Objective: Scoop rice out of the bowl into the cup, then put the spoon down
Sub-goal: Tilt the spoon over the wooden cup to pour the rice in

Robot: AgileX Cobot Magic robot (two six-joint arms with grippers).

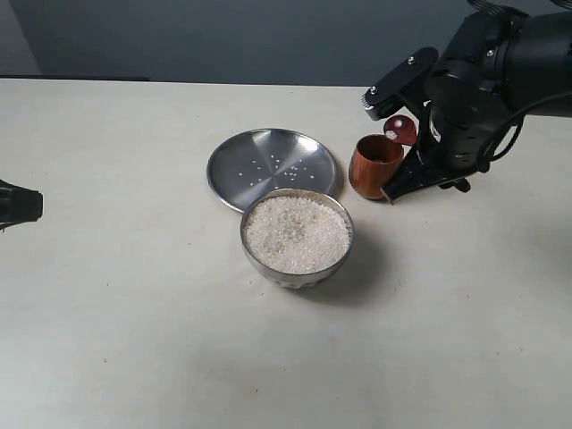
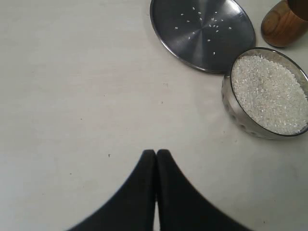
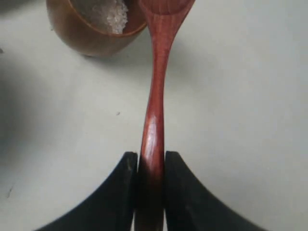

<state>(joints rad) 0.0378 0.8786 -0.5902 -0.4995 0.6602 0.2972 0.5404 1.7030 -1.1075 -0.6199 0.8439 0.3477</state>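
Observation:
The steel bowl point(image 1: 295, 275) in mid-table is heaped with white rice point(image 1: 297, 232). Behind it to the right stands the brown wooden cup point(image 1: 375, 165), and the right wrist view shows some rice point(image 3: 108, 14) inside the cup point(image 3: 82, 36). My right gripper point(image 3: 151, 161) is shut on the handle of the reddish wooden spoon point(image 3: 156, 96). The spoon's head point(image 1: 400, 130) hangs just above the cup's right rim. My left gripper point(image 2: 156, 153) is shut on nothing, high over bare table at the far left point(image 1: 18, 204).
A flat steel plate point(image 1: 268, 165) with a few stray grains lies behind the bowl, left of the cup. The right arm's black body point(image 1: 483, 80) looms over the table's back right corner.

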